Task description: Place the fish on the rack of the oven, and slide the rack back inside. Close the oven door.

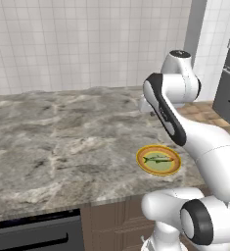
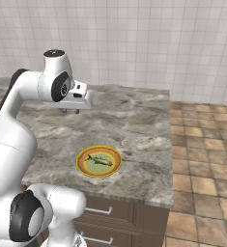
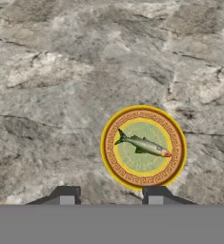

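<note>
While the gripper (image 3: pixel 111 195) hovers above the counter (image 1: pixel 62 132) with its 2 fingertips apart and nothing between them, lower it over the fish (image 3: pixel 143 145), which lies on the plate (image 3: pixel 114 164) near the counter's front right corner, and close across the slender body.

One fish (image 3: pixel 143 145) lies on one plate (image 3: pixel 114 164) at the frame's lower right, on one marble counter (image 3: pixel 61 86).

My arm hides the gripper (image 1: pixel 147 109) jaws from the left base view, and the oven (image 1: pixel 35 234) is cut off at the bottom edge.
</note>
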Robot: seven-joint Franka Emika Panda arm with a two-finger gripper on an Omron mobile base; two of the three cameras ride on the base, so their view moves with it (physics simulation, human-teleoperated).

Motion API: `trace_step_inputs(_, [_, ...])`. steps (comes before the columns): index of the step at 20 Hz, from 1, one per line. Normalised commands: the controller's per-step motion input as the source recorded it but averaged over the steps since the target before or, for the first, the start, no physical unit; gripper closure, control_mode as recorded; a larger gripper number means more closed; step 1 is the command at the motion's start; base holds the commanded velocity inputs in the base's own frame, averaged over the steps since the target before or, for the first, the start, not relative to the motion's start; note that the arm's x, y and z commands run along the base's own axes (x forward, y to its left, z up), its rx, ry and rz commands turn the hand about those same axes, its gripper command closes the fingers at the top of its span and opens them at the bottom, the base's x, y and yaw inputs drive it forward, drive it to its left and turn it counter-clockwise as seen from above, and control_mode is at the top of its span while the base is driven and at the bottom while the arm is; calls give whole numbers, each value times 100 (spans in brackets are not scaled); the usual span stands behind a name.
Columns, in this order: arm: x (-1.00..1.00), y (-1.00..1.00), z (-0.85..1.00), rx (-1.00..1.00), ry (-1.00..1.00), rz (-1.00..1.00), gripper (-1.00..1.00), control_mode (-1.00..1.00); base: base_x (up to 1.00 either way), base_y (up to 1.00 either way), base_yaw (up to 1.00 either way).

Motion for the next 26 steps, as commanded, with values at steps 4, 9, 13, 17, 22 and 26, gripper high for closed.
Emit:
trace_step_inputs(4, [-10, 2, -8, 0, -1, 0, -100, -100, 0, 0, 0])
trace_step_inputs(9, [-12, -6, -38, 0, 4, 10, -100, -100, 0, 0, 0])
trace_step_inputs(13, [0, -7, -16, 0, 1, 7, -100, -100, 0, 0, 0])
trace_step_inputs(17, [-24, -26, -20, -1, 0, 3, -100, -100, 0, 0, 0])
trace_step_inputs(22, [-9, -32, -17, -4, 0, 0, -100, -100, 0, 0, 0])
trace_step_inputs(26, [-4, -47, -31, -1, 0, 12, -100, -100, 0, 0, 0])
